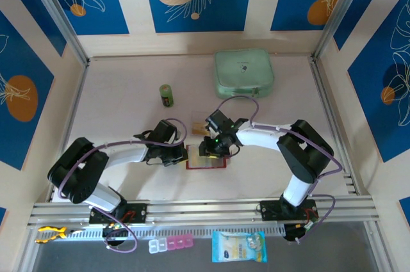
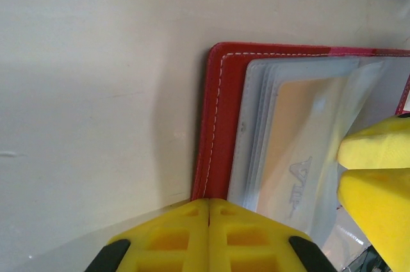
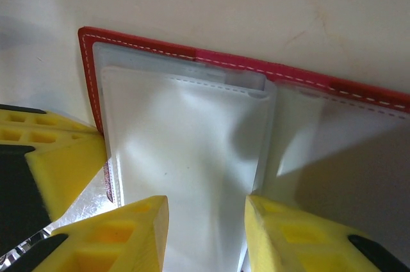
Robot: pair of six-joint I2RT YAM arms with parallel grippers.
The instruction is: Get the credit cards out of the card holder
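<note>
Closest to us, the card holder (image 2: 214, 112) lies open on the worktop (image 2: 96, 93), between the two arms. The left gripper (image 2: 208, 211) is fully closed, its tips pressed at the holder's red edge to pin it. The right gripper (image 3: 206, 221) stands about half-open, its fingers straddling the clear sleeves (image 3: 186, 150); we see nothing clamped between them.

A tan credit card (image 2: 298, 125) is still inside a sleeve. Our worry is that the right gripper closes on slack plastic instead of the card's edge. It would then pull the sleeve, or the whole holder, and no card would come free. The left pin sits only on the rim, so a hard tug could slide the holder out from under it, or fold the cover shut. The two grippers also work almost touching, so a small sideways drift could knock them together.

Just beyond, what looks like another tan card (image 1: 196, 126) lies loose, and a sliding holder could nudge it. The green cylinder (image 1: 166, 95) and the mint case (image 1: 243, 73) lie well apart, farther back.
</note>
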